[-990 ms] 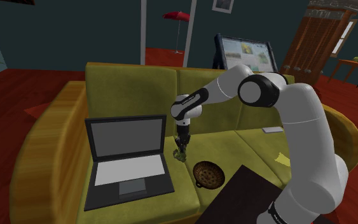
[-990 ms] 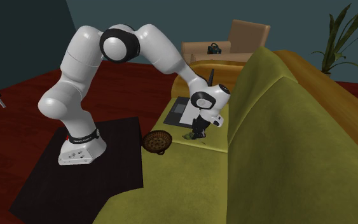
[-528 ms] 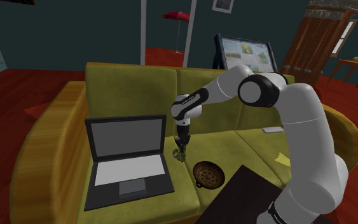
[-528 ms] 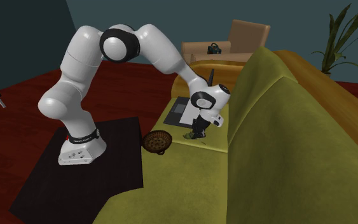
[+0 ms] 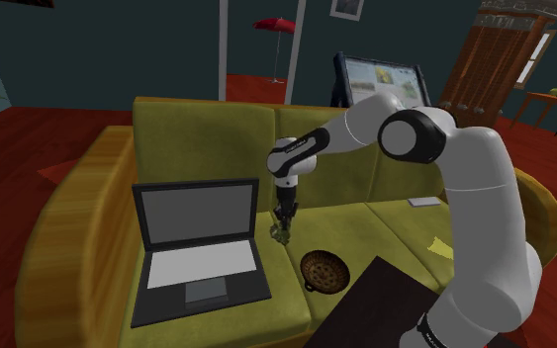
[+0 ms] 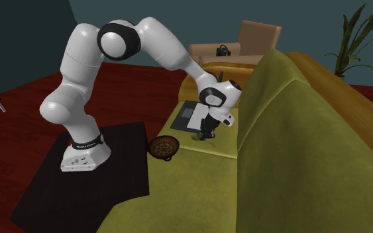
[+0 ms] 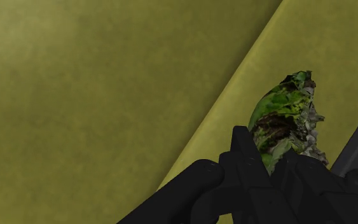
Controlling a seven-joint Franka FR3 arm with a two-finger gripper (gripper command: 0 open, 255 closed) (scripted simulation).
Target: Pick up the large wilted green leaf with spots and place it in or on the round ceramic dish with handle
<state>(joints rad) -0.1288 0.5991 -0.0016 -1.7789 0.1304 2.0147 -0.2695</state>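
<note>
**A:** What is different on the olive sofa [image 5: 207, 129] from a moment ago?

**B:** The white arm [image 5: 464, 198] has risen a little. Its elbow sits higher and the wrist has come up, so the leaf is lifted off the seat cushion with it. I judge the pick done and the carry to the dish just starting.

**A:** How does the arm stand?

**B:** It reaches from the stand towards the shoulder view's left, with the forearm sloping down to the wrist. The gripper [image 5: 284, 222] points straight down, just beside the open laptop [image 5: 197, 252].

**A:** And the dish?

**B:** The round brown dish [image 5: 324, 269] lies on the seat near its front edge, near the gripper on the stand's side. It should be a short sideways move.

**A:** Where is the leaf now?

**B:** The spotted green leaf [image 7: 284, 118] hangs just above the cushion. The black fingers [image 7: 244, 149] pinch its browned end, and the greener part sticks out beyond them
</note>
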